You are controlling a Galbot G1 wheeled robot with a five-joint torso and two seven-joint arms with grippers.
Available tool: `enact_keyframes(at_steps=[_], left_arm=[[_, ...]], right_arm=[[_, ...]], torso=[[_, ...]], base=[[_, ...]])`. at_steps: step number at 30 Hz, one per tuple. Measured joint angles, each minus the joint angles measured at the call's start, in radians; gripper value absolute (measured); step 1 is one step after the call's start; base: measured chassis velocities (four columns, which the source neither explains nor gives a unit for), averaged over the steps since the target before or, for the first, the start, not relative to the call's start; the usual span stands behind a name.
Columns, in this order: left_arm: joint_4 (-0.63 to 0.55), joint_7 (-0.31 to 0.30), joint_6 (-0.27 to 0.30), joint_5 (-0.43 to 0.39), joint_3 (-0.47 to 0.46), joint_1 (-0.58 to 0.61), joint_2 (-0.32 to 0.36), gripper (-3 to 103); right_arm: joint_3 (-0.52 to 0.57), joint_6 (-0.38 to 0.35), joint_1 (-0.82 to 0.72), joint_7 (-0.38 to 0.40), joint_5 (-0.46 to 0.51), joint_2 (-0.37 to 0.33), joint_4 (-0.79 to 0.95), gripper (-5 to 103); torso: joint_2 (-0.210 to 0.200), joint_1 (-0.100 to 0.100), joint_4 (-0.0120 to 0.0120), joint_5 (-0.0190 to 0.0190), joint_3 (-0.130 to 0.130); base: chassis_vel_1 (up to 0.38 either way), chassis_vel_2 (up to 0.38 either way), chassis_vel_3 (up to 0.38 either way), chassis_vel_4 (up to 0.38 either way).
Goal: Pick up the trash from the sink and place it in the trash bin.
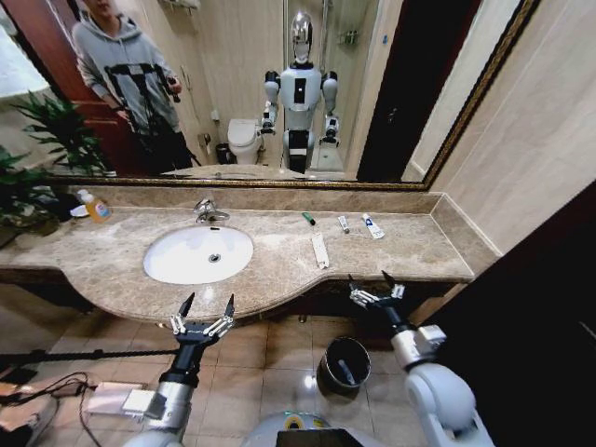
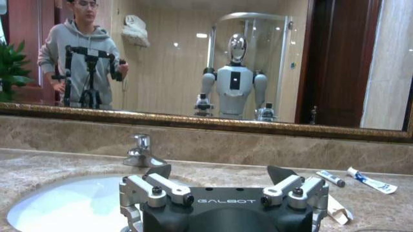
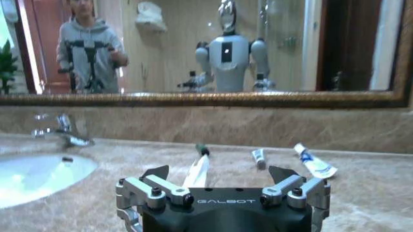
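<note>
The white oval sink sits in the beige marble countertop, and its basin looks bare. The trash lies on the counter to the sink's right: a long flat white packet, a green stick, a small tube and a larger white tube. My left gripper hangs open in front of the counter edge, below the sink. My right gripper is open at the counter edge, facing the packet and tubes. The black trash bin stands on the floor between my arms.
A chrome faucet rises behind the basin. A yellow-orange soap bottle and a green plant stand at the far left. A large mirror backs the counter. A dark panel stands on the right. Cables lie on the floor.
</note>
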Motion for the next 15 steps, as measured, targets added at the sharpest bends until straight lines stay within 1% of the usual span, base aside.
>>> enact_keyframes(at_steps=[4,6,9,10,12,15], left_arm=[[0.0,0.0,0.0,0.0,0.0,0.0,0.0,100],[0.0,0.0,0.0,0.0,0.0,0.0,0.0,100],[0.0,0.0,0.0,0.0,0.0,0.0,0.0,100],[0.0,0.0,0.0,0.0,0.0,0.0,0.0,100],[0.0,0.0,0.0,0.0,0.0,0.0,0.0,100],[0.0,0.0,0.0,0.0,0.0,0.0,0.0,100]], right_arm=[[-0.067,-0.029,0.117,0.016,0.004,-0.042,-0.106,100],[-0.078,-0.034,0.135,0.019,0.008,-0.048,-0.12,100],[-0.147,-0.051,0.245,0.03,0.03,-0.076,-0.203,100],[-0.147,-0.051,0.245,0.03,0.03,-0.076,-0.203,100],[-0.174,-0.056,0.292,0.034,0.04,-0.082,-0.235,100],[-0.225,-0.057,0.388,0.037,0.047,-0.085,-0.322,100]], torso=[[0.0,0.0,-0.0001,-0.0001,0.0],[0.0,0.0,0.0,0.0001,0.0],[0.0,0.0,0.0,0.0001,0.0],[0.0,0.0,0.0,0.0001,0.0],[0.0,0.0,0.0001,-0.0001,0.0],[0.0,0.0,0.0,0.0,0.0]], base=[[0.0,0.0,0.0,0.0],[0.0,0.0,0.0,0.0],[0.0,0.0,0.0,0.0],[0.0,0.0,0.0,0.0],[0.0,0.0,0.0,0.0],[0.0,0.0,0.0,0.0]])
